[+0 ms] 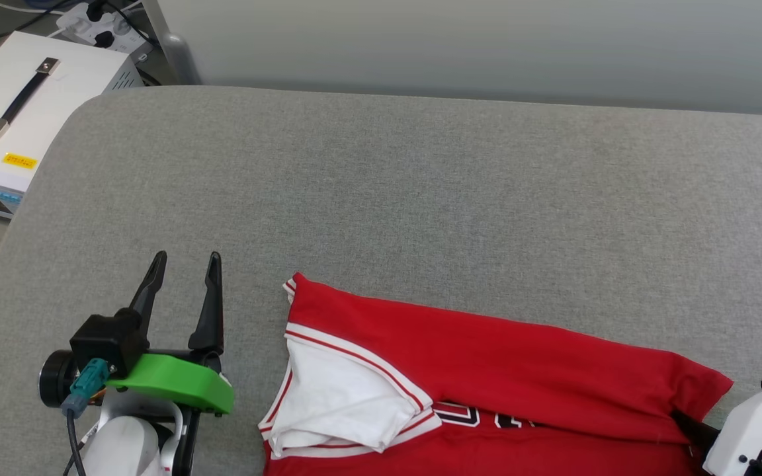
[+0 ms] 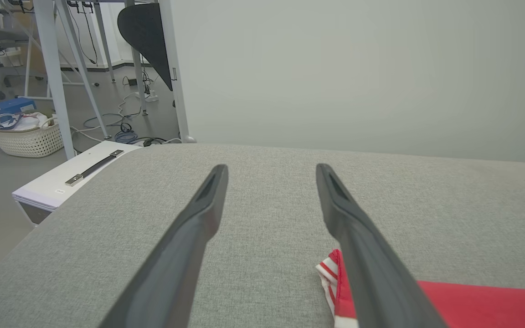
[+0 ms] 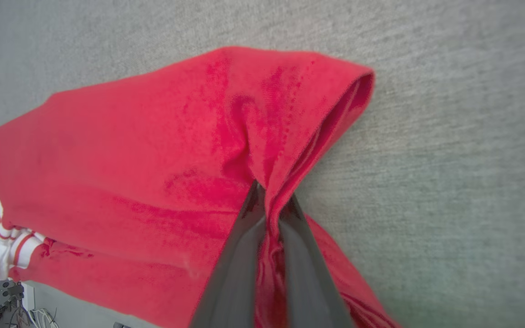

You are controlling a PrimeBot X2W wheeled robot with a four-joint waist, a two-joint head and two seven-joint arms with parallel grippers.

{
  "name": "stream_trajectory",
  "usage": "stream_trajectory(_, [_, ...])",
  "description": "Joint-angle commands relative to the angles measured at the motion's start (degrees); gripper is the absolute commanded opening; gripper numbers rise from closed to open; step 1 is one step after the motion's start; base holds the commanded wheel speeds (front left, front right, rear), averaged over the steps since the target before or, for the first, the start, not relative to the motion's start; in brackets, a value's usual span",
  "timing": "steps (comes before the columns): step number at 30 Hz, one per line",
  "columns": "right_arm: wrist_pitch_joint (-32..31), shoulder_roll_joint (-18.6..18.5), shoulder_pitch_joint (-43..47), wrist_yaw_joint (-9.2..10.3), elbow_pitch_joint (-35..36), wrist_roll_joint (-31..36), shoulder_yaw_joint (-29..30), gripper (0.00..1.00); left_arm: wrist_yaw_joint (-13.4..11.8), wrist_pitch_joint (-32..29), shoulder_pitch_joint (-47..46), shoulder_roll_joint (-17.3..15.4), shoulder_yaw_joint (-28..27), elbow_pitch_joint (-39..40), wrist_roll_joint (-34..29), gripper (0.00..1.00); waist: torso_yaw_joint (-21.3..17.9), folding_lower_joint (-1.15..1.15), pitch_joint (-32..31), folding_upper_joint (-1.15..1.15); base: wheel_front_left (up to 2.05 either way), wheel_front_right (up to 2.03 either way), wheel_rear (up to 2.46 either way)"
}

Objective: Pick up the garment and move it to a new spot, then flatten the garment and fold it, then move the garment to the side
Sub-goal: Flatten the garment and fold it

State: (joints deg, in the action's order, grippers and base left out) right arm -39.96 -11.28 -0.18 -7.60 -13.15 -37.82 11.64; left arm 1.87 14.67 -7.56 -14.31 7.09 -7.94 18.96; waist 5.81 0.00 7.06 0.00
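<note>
The right gripper is pinched shut on the garment. Its two dark fingers press close together with a bunch of red cloth between them. The cloth puckers up where they bite. The spot it holds is the end of a folded red flap, near the garment's right edge.

The garment lies on the grey cushion, on the near side, right in front of the robot. A red part is laid over the front, so just the bottoms of the black and white letters peek out. A white sleeve with striped trim lies at the left end.

The left gripper is wide open and holds nothing. It sits just beside the sleeve end, over bare cushion, not touching the cloth.

I think this is the flatten and fold step, because the cloth is bumpy and partly doubled over. Next, the right gripper probably needs to lift or pull its corner. The left gripper likely needs to grab the other end, so the cloth moves evenly and does not bunch.

The right wrist view shows the pinch up close. In the head view the pinch is hard to see, but the letters and both grippers show together. The left wrist view shows the wide gap between the fingers and a striped corner of the garment. It also shows a white box and a basket on the floor.
</note>
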Motion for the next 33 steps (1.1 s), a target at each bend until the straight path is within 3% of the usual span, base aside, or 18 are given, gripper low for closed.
stream_trajectory(1, [0.55, -0.82, 0.03, 0.11, -1.2, 0.45, 0.37, 0.0, 0.46, 0.32, 1.1, 0.44, -0.29, -0.26, -0.48, 1.0, -0.19, 0.0, -0.39, 0.0, 0.0, 0.0, 0.0])
stream_trajectory(17, [5.23, -8.82, -2.45, 0.11, -6.19, 3.34, 7.51, 0.0, 2.31, 0.32, 1.77, 2.2, -2.27, -0.96, -2.44, 1.0, -0.86, 0.0, -2.17, 0.0, 0.0, 0.0, 0.0])
stream_trajectory(24, [4.29, -7.95, -0.89, 0.11, -3.93, 2.93, 5.84, 0.0, 2.75, 0.32, 3.36, 3.05, -2.99, -1.7, -2.95, 1.0, -1.21, 0.0, -5.16, 0.0, 0.0, 0.0, 0.0])
stream_trajectory(33, [-0.34, -5.03, 4.93, 0.11, 6.73, 1.62, 2.17, 0.0, 3.45, 0.33, 5.52, 4.58, -3.38, -2.05, -3.43, 1.0, -0.34, 0.0, -8.91, 0.0, 0.0, 0.0, 0.0])
